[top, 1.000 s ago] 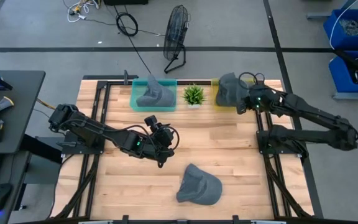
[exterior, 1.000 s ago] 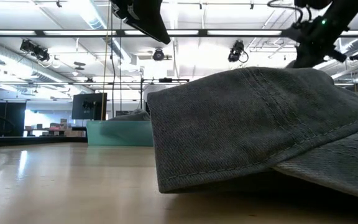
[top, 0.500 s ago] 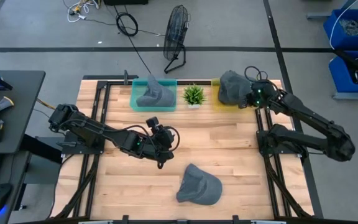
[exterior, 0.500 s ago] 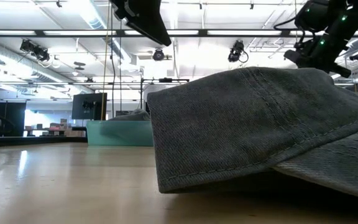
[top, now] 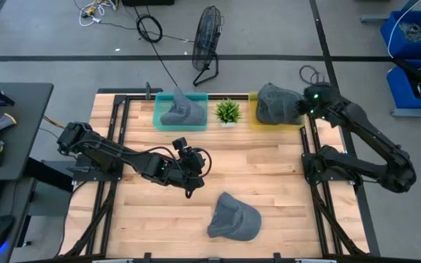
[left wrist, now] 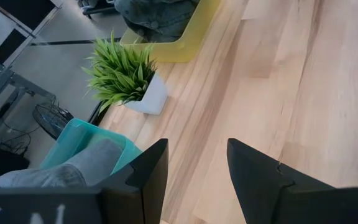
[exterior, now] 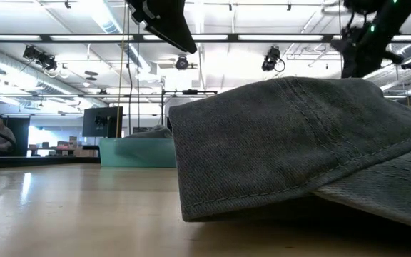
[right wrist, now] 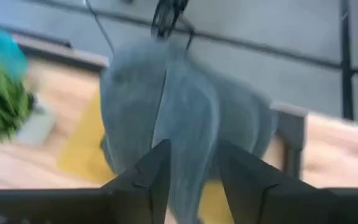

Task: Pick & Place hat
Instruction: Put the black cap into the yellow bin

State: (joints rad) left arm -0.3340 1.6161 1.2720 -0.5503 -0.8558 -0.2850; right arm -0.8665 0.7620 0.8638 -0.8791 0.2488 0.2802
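One grey hat point(top: 234, 217) lies flat on the wooden table near its front edge and fills the low view point(exterior: 284, 143). Another grey hat point(top: 275, 104) rests in the yellow bin point(top: 253, 97) at the far right. My right gripper point(top: 303, 107) stands open just right of that hat, which shows beyond its fingers point(right wrist: 185, 112). My left gripper point(top: 189, 168) hovers open over the table's middle, left of and beyond the near hat, with nothing between its fingers point(left wrist: 197, 168). A third grey hat point(top: 179, 111) sits in the teal bin point(top: 159, 109).
A small potted plant point(top: 228, 111) stands between the teal and yellow bins at the far edge. Black frame rails point(top: 309, 157) run along the table's right and left sides. Bare wood lies between the bins and the near hat.
My right gripper has opened and let go of the grey hat, then drawn back toward the table's right and far edges. The hat has settled into the yellow bin, a little farther right than before.
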